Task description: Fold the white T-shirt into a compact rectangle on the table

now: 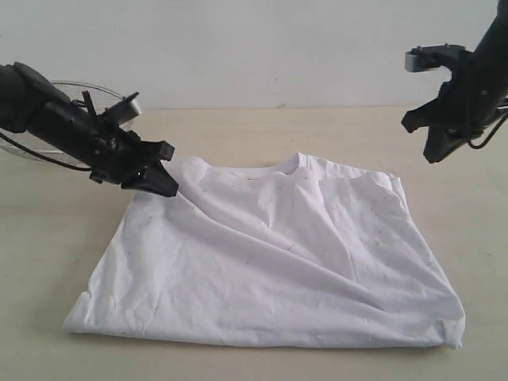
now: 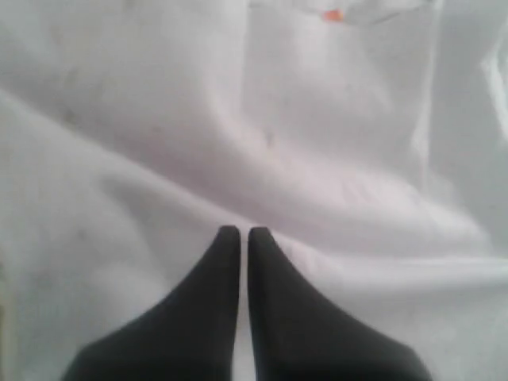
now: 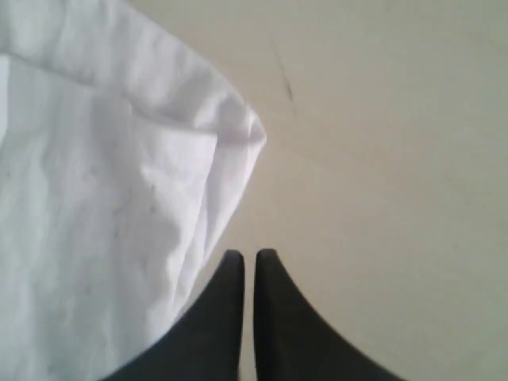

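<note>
Exterior view: wire basket (image 1: 87,83) behind left gripper (image 1: 169,189)

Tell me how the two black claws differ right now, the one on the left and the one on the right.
The left claw sits low, its tip above the shirt near one shoulder. The right claw hangs high, clear of the shirt, over the bare table. The left claw reaches in at a slant, while the right claw points steeply down. Both are black, with jaws almost closed. The left claw pinches no cloth.
</note>
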You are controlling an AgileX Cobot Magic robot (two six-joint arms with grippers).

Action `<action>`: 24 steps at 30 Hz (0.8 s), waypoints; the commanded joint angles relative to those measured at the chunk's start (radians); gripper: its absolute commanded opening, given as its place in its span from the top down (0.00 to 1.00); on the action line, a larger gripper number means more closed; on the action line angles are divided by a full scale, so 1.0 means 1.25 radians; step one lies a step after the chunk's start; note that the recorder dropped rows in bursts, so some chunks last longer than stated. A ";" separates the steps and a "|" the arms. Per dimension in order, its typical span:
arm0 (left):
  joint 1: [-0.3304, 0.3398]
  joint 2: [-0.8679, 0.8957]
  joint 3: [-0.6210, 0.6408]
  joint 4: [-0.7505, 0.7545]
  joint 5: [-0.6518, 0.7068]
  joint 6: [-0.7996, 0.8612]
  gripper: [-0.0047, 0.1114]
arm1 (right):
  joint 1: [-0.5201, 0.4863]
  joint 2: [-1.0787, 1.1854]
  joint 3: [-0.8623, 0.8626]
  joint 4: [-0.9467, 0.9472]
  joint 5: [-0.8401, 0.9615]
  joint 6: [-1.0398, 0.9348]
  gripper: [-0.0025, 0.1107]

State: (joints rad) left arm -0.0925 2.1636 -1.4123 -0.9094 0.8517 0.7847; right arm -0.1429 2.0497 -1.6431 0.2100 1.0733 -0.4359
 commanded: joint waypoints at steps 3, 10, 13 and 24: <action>0.001 -0.085 0.024 -0.032 0.028 0.030 0.92 | -0.038 -0.097 0.079 0.003 0.118 0.032 0.98; 0.003 -0.137 0.127 -0.014 -0.025 0.033 0.92 | -0.097 -0.277 0.373 0.074 -0.054 0.018 0.98; 0.003 -0.138 0.173 -0.037 -0.029 0.033 0.92 | -0.137 -0.296 0.489 0.270 -0.120 -0.139 0.98; 0.003 -0.138 0.297 -0.112 -0.057 0.065 0.92 | -0.236 -0.124 0.600 0.629 -0.137 -0.482 0.98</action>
State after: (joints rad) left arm -0.0925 2.0040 -1.0532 -1.0298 0.8009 0.8540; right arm -0.4286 1.8623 -0.8986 0.9763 0.9306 -1.0136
